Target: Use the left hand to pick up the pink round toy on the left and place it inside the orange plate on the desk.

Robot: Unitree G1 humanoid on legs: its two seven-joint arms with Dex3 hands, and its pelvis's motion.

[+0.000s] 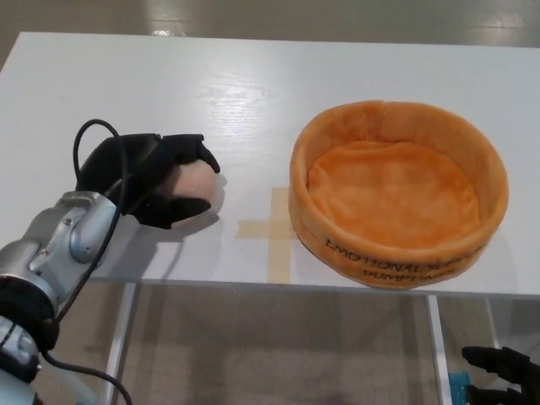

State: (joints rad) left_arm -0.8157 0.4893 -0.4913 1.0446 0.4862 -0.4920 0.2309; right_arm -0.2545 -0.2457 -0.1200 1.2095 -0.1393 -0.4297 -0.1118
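The pink round toy (196,180) rests on the white desk (253,93) at the left, mostly covered by my left hand (156,177). That black hand is shut on the toy, fingers curled over its top and thumb pressed under its front side. The orange plush plate (398,192), round with a raised rim and dark lettering on its front, stands on the desk to the right, well apart from the toy. My right hand (502,371) hangs below the desk edge at the bottom right, its fingers apart and holding nothing.
A cross of tan tape (274,229) marks the desk between the toy and the plate. The desk's front edge runs just below the toy; beneath it are a white leg (118,337) and the floor. A black cable (84,143) loops above my left wrist.
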